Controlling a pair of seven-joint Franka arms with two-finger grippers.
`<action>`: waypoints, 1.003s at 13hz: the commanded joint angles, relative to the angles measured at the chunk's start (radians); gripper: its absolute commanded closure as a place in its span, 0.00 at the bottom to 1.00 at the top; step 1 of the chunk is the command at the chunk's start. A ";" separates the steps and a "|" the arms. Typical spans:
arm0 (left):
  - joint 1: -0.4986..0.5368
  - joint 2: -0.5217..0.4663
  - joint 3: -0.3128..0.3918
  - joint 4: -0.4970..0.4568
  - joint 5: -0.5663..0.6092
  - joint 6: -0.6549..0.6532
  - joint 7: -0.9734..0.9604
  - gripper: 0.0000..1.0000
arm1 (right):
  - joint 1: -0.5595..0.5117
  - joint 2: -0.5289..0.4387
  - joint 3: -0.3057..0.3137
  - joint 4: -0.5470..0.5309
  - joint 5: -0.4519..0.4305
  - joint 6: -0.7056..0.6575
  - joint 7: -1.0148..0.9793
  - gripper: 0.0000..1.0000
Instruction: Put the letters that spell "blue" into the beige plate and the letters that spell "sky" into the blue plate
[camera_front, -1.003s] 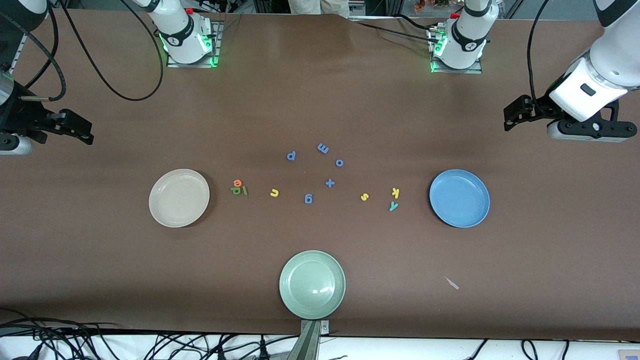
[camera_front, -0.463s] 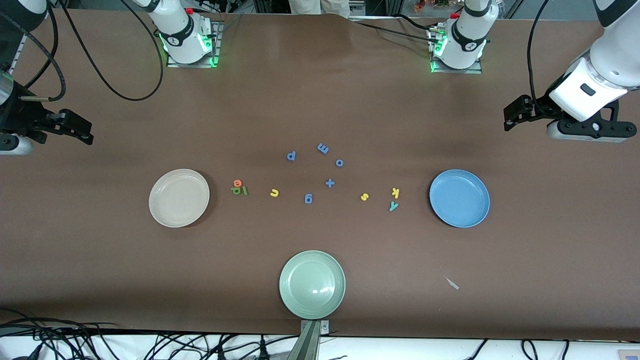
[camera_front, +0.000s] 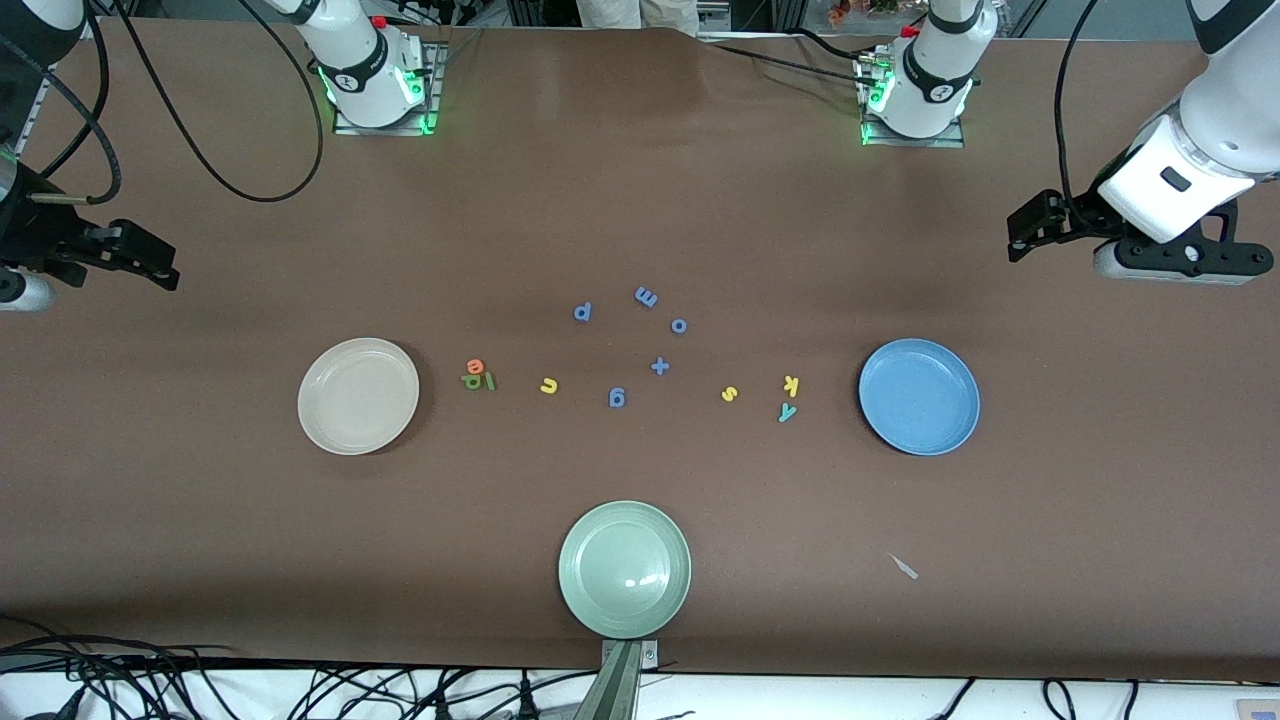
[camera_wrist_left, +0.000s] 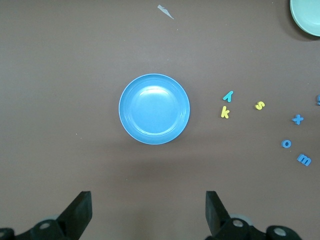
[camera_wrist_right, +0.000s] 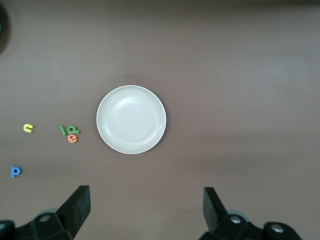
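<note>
Both grippers hang up in the air with fingers spread wide and nothing between them: the left gripper (camera_wrist_left: 145, 212) is over bare table toward the left arm's end, above the blue plate (camera_front: 919, 396) as its wrist camera looks down on it, and the right gripper (camera_wrist_right: 145, 210) is over bare table toward the right arm's end, with the beige plate (camera_front: 358, 396) under its wrist camera. Taking the pale green plate (camera_front: 624, 569), at the table edge nearest the front camera, as the landmark, every letter lies flat on the brown table (camera_front: 640, 200) farther from the camera than that plate. Toward the right arm's end from it sit the orange e (camera_front: 475, 366), touching the dark green b (camera_front: 470, 380) and the light green l (camera_front: 489, 381), all just beside the beige plate, with the yellow u (camera_front: 548, 386) a little apart. Toward the left arm's end from it lie the yellow s (camera_front: 730, 393), the yellow k (camera_front: 791, 384) and the teal y (camera_front: 787, 411), near the blue plate. Both plates hold nothing. Straight up from the green plate are the blue letters g (camera_front: 617, 398), + (camera_front: 659, 366), o (camera_front: 679, 325), m (camera_front: 646, 296) and p (camera_front: 583, 312).
</note>
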 joint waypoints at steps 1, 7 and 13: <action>0.003 -0.006 -0.002 0.005 0.026 -0.011 0.022 0.00 | -0.003 -0.006 0.003 -0.006 0.006 0.007 0.007 0.00; 0.003 -0.006 0.000 0.005 0.026 -0.013 0.022 0.00 | -0.003 -0.007 0.002 -0.006 0.004 0.001 0.000 0.00; 0.002 -0.006 -0.002 0.008 0.026 -0.011 0.022 0.00 | 0.001 -0.007 0.006 -0.006 0.006 0.001 0.007 0.00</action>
